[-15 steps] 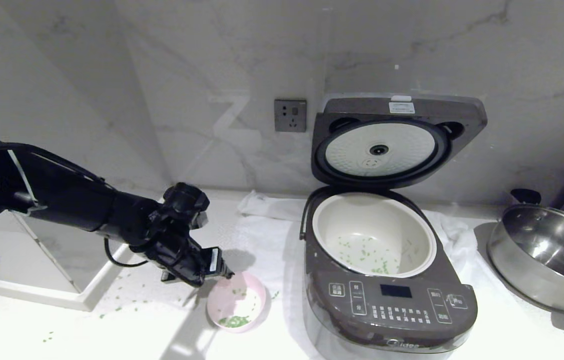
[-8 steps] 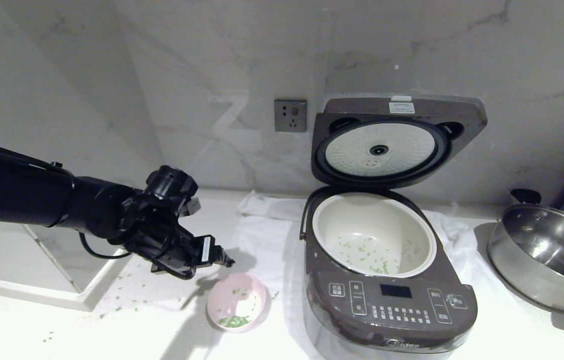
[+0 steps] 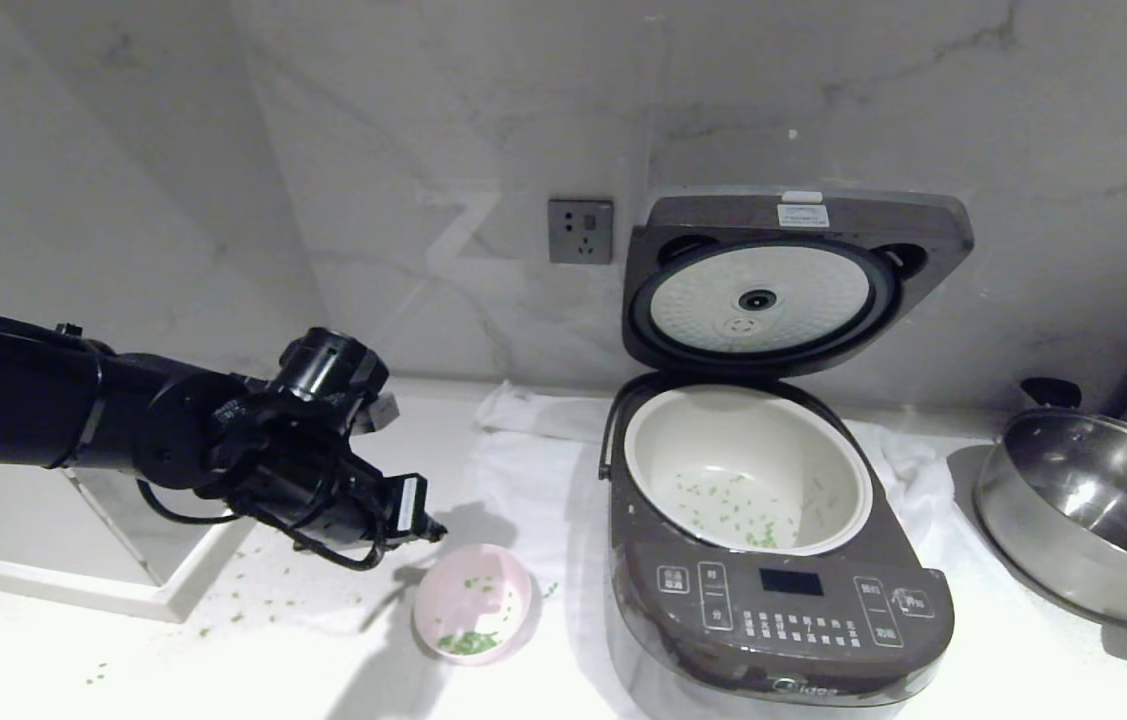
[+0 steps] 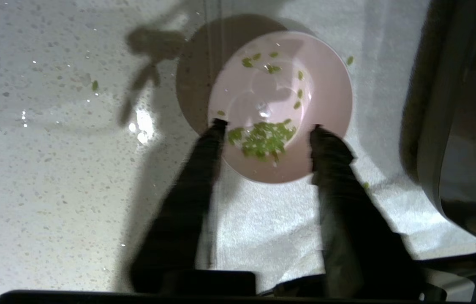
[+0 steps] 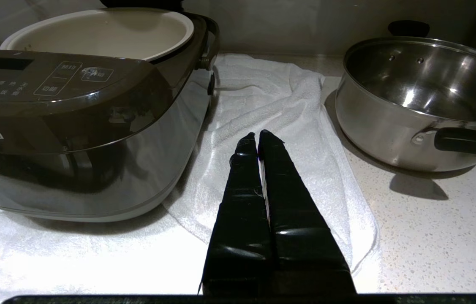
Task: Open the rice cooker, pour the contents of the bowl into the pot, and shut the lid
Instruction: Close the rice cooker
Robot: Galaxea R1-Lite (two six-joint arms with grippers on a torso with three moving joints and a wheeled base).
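The rice cooker (image 3: 783,600) stands on a white towel with its lid (image 3: 793,280) raised against the wall. Its white pot (image 3: 637,455) holds scattered green bits (image 3: 723,505). The pale pink bowl (image 3: 473,605) sits upright on the counter left of the cooker, with a small clump of contents (image 3: 468,643) inside. My left gripper (image 3: 428,530) hovers just above and left of the bowl. In the left wrist view the left gripper (image 4: 269,126) is open, its fingers spread over the bowl (image 4: 305,97) and contents (image 4: 263,137), touching nothing. My right gripper (image 5: 257,134) is shut over the towel.
A shiny steel pan (image 3: 1083,510) with black handles stands right of the cooker. The white towel (image 3: 523,470) spreads under and beside the cooker. Green bits lie scattered on the speckled counter (image 3: 253,600). A raised white ledge (image 3: 123,590) lies at the left, and a wall socket (image 3: 580,231) is behind.
My left gripper has lifted off the bowl's rim and drawn back to the left. The bowl stays upright on the counter. The right arm has not moved.
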